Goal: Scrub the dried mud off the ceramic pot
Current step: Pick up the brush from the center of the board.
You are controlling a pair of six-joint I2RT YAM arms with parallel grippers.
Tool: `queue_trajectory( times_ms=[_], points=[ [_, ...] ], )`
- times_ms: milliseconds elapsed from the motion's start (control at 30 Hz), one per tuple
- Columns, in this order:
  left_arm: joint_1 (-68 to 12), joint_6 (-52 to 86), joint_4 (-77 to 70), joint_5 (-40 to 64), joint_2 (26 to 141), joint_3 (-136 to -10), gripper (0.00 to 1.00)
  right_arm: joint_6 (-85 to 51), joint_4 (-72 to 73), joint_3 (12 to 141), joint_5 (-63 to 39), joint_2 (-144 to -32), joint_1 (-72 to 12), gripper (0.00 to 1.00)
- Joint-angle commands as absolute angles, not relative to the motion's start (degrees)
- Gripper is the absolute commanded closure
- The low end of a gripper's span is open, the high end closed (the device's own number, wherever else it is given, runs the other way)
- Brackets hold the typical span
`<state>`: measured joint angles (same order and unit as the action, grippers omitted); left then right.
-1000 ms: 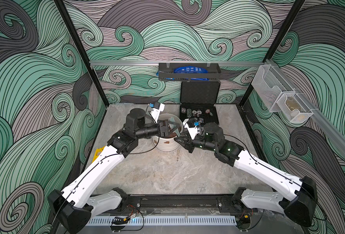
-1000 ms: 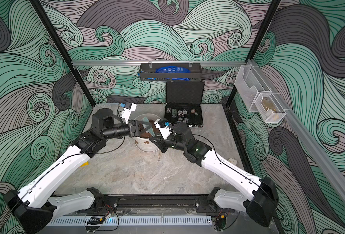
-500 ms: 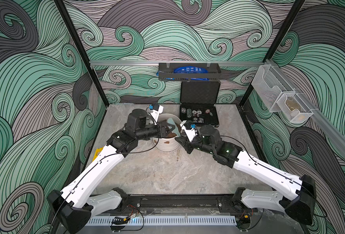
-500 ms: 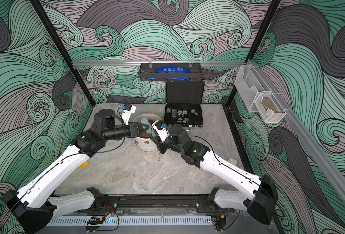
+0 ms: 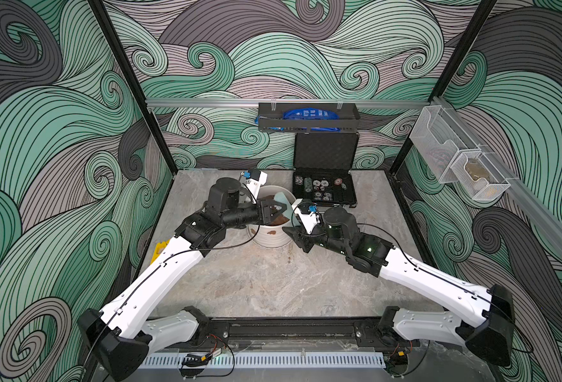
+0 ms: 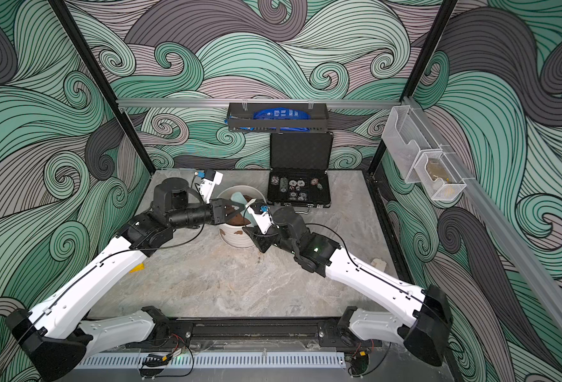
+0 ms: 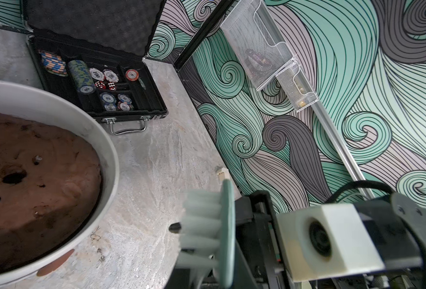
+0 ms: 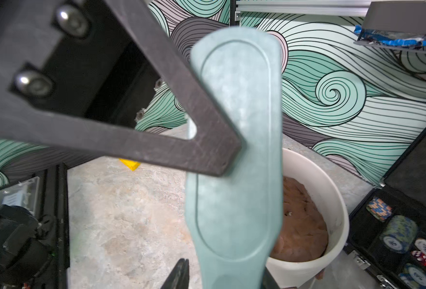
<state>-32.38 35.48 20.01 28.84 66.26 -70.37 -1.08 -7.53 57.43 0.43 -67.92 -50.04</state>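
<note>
The left gripper (image 5: 281, 209) pinches a teal brush (image 8: 237, 212) above the ceramic pot (image 5: 269, 240), which stands on the desk (image 5: 273, 287) with dried mud (image 5: 272, 232) on its wall, the right gripper (image 8: 224, 272) spread around the handle, and chips (image 7: 97, 74) marked "100" in the black case (image 7: 94, 22) just beside.

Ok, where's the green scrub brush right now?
In a top view the scrub brush is above the right side of the ceramic pot, bridging the two claws: bristle end in the left claw, handle at the right claw.
</note>
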Motion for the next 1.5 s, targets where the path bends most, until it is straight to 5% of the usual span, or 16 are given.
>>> queue_trajectory(
  times_ms=[0,300,533,867,1033,1167,1467],
  points=[
    [-31.38,34.48,14.68,33.74,66.06,-70.6,0.84,-1.77,-4.12,56.31,-9.39,-65.21,-47.01,0.52],
    [-27.74,24.07,10.15,47.84,66.56,-70.93,0.81,-4.54,0.08,54.36,-37.55,-62.13,-35.31,0.51],
    [-26.98,21.57,7.44,52.84,67.16,-71.45,0.8,-6.51,1.47,55.13,-43.35,-63.43,-34.45,0.57],
    [-26.84,18.21,9.91,52.48,66.96,-71.36,0.78,-10.89,5.1,55.65,-46.62,-65.5,-34.45,0.93],
    [-26.74,17.17,12.43,50.37,66.77,-71.55,0.65,-10.78,4.48,55.67,-44.42,-65.4,-34.45,1.0],
    [-25.34,17.04,17.67,44.08,66.13,-72.01,0.3,-6.98,-1.45,56.61,-36.15,-65.0,-34.45,1.0],
    [-17.63,24.02,39.76,22.77,67.01,-76.58,0.22,6.33,-16.6,58.43,-15.89,-68.09,-39.28,1.0]
  ],
)
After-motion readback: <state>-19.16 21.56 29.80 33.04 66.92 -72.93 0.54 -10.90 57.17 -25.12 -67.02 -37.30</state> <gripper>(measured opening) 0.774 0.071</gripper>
